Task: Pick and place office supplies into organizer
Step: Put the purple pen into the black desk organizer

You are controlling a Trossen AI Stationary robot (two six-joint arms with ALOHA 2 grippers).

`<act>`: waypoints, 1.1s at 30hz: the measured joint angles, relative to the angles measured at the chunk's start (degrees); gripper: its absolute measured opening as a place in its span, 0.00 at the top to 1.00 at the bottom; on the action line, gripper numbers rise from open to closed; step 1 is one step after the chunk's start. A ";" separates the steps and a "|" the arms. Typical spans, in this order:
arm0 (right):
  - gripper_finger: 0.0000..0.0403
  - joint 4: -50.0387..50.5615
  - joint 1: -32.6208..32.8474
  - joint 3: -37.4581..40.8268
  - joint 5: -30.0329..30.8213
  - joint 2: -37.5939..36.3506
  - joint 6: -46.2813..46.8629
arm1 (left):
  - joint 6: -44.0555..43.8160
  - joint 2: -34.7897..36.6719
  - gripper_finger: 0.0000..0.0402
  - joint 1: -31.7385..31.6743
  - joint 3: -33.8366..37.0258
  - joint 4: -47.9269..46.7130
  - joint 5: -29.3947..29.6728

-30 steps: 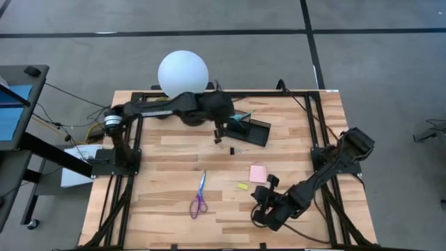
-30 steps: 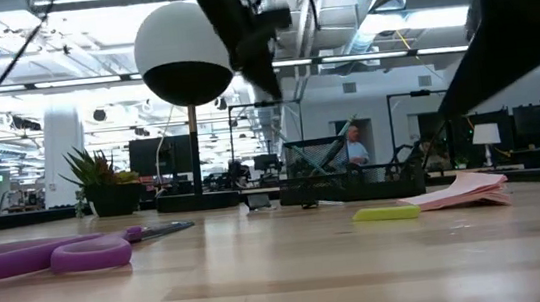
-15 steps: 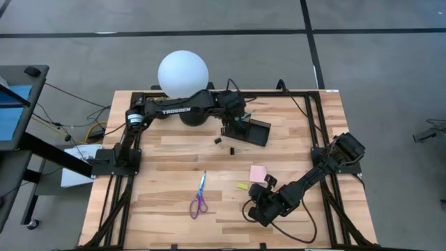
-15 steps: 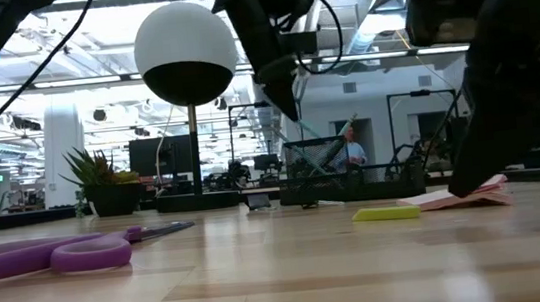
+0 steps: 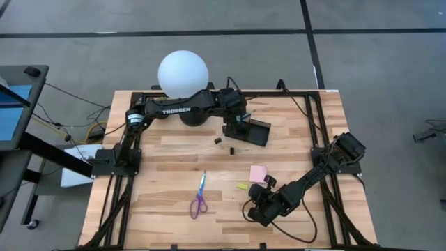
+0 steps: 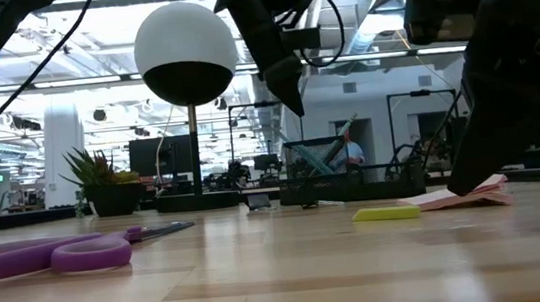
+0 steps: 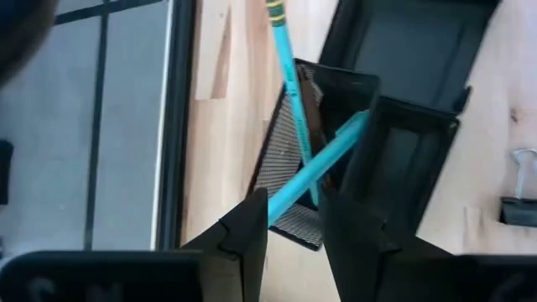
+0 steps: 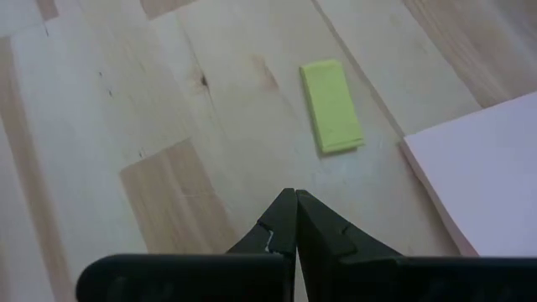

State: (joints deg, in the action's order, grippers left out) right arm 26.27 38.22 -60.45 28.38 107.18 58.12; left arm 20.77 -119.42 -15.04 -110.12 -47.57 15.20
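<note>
**deskbot_fan:** Since the left gripper hangs right over the small black mesh desk organizer near the worktop's far edge, this looks like the drop-off step. Its fingers stand a little apart, with a thin teal pen slanting between them and its far end already in the tall pen compartment, next to a second teal pen. Whether the fingers touch the pen can't be told.

**gripgeek:** Agreed, the pen looks as good as delivered. Next that arm would need to lift straight up so it doesn't drag the pen out.

**deskbot_fan:** The right gripper is pressed fully together, empty, low near the worktop's front edge. It points at the small flat yellow-green piece beside the square pink sticky pad.

**gripgeek:** It'd have to spread before grabbing either. The purple-handled scissors and small black clips are still out on the worktop.
</note>
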 joint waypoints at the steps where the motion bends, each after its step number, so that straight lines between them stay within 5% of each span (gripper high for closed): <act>1: 1.00 0.10 0.00 0.00 0.00 0.00 -0.03 | -0.32 0.00 0.74 -0.01 0.02 0.04 0.23; 10: 1.00 5.98 1.94 -1.43 -1.41 -0.75 -2.38 | -12.03 0.42 0.73 2.22 -0.88 1.23 -2.50; 18: 1.00 27.49 11.60 -4.72 8.96 -8.26 16.97 | -15.80 1.52 0.73 6.41 -11.23 -3.26 -2.35; 27: 1.00 3.80 21.00 -1.09 14.57 -3.40 7.81 | -23.43 3.51 0.73 17.10 -12.30 -13.60 -2.34; 33: 1.00 1.47 23.27 -0.31 8.42 1.81 17.74 | -28.80 3.41 0.73 28.86 -9.44 -15.78 1.11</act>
State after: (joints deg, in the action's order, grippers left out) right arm 27.74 61.49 -60.76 36.80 108.98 75.86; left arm -8.03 -116.00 13.82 -119.56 -63.36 16.31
